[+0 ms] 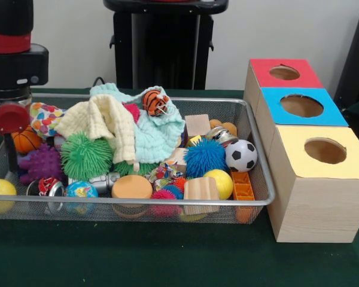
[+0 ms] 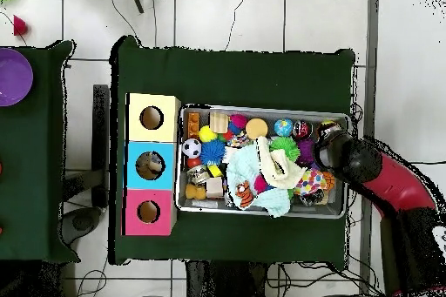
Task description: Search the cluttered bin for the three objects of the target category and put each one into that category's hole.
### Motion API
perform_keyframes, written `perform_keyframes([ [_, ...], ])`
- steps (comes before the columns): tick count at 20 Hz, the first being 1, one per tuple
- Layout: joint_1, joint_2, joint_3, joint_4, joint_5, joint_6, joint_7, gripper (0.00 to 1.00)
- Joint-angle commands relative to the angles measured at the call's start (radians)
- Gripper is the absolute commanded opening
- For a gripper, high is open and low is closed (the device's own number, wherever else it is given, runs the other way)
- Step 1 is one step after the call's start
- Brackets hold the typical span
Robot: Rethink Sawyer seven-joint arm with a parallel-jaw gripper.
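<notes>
While the wire bin sits on the green desk beside three wooden boxes, my pincer hangs over its end; I cannot tell its state.

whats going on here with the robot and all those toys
A red and black robot arm hangs over one end of a wire mesh bin crammed with toys: spiky balls, a soccer ball, cloths, wooden blocks. Its gripper is down among the clutter, and whether it holds anything cannot be told. Beside the bin's other end stand three wooden boxes with holes in red, blue and yellow tops. In the overhead view something seems to lie in the blue box's hole.
</notes>
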Motion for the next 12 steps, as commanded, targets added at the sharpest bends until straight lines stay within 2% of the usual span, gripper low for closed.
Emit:
perform_keyframes([
  [1, 0.0, 0.086, 0.057, 0.08, 0.0, -0.063, 0.073, 1.0],
  [12, 0.003, 0.124, 0.049, 0.132, 0.006, -0.111, 0.098, 1.0],
])
